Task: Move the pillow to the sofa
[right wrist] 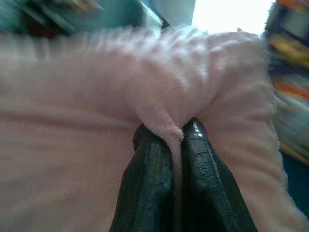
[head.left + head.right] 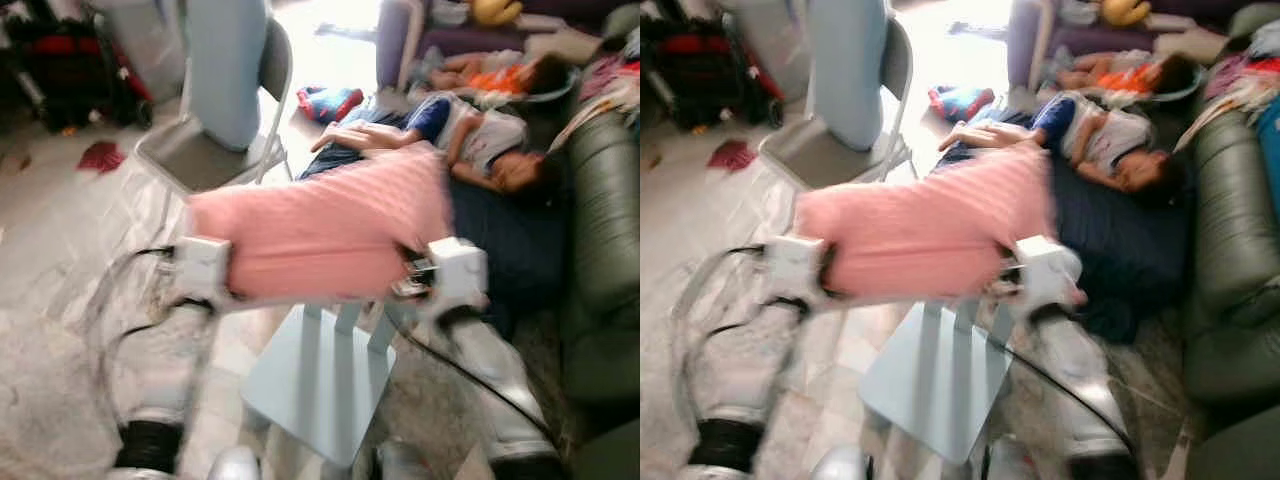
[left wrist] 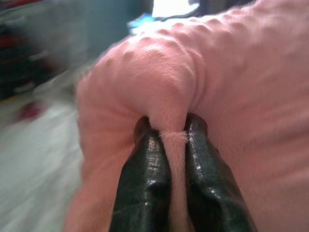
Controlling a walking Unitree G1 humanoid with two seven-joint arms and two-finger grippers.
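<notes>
We carry the fuzzy pink pillow [image 2: 320,235], left gripper [image 3: 168,133] and right gripper [image 1: 176,133] both clenched on it; next, swing right toward the dark green leather sofa [image 2: 603,230].

Both eye views are smeared by motion blur. Glare is cast from a blown-out bright opening at the top. The wrist views' backgrounds are blurred; fingers [image 3: 145,179] are rendered sharper.

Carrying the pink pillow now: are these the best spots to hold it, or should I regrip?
Keep this grip. The soft pink ribbed pillow is long and limp, so its two short ends, pinched from outside, suit it. The left tool is shut on a fold at one end, the right tool on a fold at the other, holding it level above the pale blue stool.
</notes>
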